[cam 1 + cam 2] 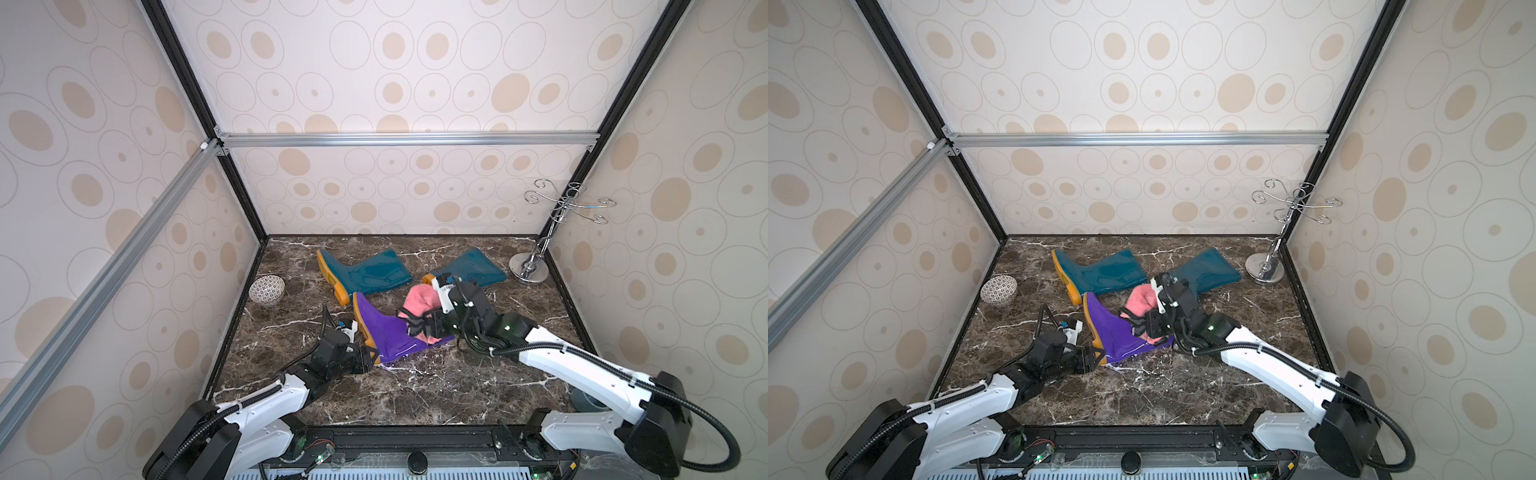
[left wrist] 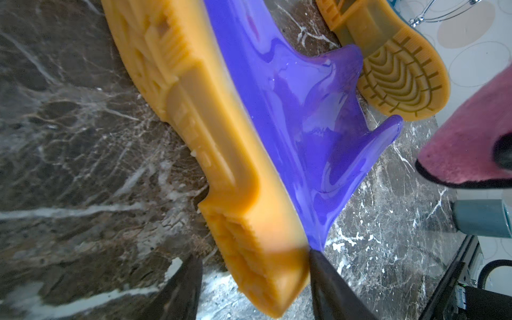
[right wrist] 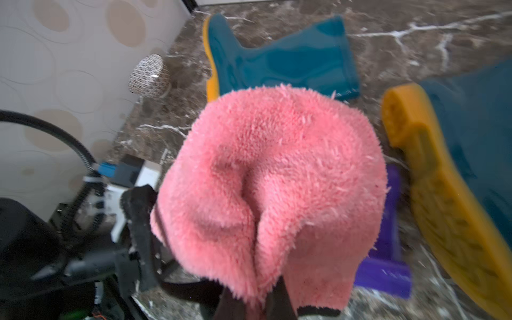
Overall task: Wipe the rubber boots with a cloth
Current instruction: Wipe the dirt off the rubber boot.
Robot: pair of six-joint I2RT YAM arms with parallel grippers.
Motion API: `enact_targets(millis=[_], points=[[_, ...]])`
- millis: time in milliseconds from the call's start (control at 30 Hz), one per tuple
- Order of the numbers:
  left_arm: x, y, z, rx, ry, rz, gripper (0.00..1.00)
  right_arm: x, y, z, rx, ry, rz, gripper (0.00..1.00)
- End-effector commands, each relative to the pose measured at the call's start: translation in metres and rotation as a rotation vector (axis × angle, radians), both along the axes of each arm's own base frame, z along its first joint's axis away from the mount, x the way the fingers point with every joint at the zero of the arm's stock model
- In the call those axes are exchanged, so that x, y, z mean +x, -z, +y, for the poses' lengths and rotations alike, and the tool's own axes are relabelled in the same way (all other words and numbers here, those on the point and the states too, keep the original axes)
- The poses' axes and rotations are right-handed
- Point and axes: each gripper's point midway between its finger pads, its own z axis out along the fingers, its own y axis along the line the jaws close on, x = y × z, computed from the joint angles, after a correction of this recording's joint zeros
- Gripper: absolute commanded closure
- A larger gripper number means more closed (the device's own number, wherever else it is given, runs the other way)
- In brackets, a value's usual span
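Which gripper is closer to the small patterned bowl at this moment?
Left. The left gripper sits at the heel of the purple boot, on the side toward the bowl. The right gripper, shut on the pink cloth, is over that boot's shaft, farther away.

Two cameras sit side by side high above my bases, looking forward and down over the whole marble table point(image 1: 415, 395) and the walls point(image 1: 395, 83). Both top views show nearly the same scene, shifted slightly sideways.

My left wrist camera sits low and very close to the purple boot point(image 2: 291, 110). It faces along the orange sole toward the far right, past the sole of a teal boot point(image 2: 401, 74).

My right wrist camera looks from just behind the pink cloth point(image 3: 277, 180), which fills its middle. It faces the far left, taking in the bowl point(image 3: 149, 74) and the other teal boot point(image 3: 277, 61).

All four views share the purple boot and the pink cloth.
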Motion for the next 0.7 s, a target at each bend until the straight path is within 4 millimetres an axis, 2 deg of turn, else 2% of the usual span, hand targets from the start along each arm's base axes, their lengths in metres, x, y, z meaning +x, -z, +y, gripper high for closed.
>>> enact_targets(millis=[0, 67, 267, 400, 600, 667], points=[[-0.022, 0.034, 0.015, 0.082, -0.012, 0.115, 0.40, 0.012, 0.016, 0.051, 0.059, -0.114, 0.120, 1.00], [-0.022, 0.036, 0.015, 0.087, -0.013, 0.120, 0.40, 0.031, 0.029, 0.075, 0.106, -0.107, 0.135, 1.00], [-0.019, 0.038, 0.015, 0.098, -0.011, 0.112, 0.39, 0.069, 0.087, 0.112, 0.130, -0.076, 0.154, 1.00], [-0.019, 0.041, 0.012, 0.092, -0.003, 0.120, 0.39, 0.086, 0.114, 0.122, 0.085, -0.077, 0.163, 1.00], [-0.022, 0.047, 0.012, 0.085, 0.002, 0.125, 0.39, 0.118, 0.134, 0.125, 0.084, -0.041, 0.174, 1.00], [-0.023, 0.049, 0.012, 0.082, 0.003, 0.131, 0.39, 0.123, 0.137, 0.129, 0.059, -0.055, 0.175, 1.00]])
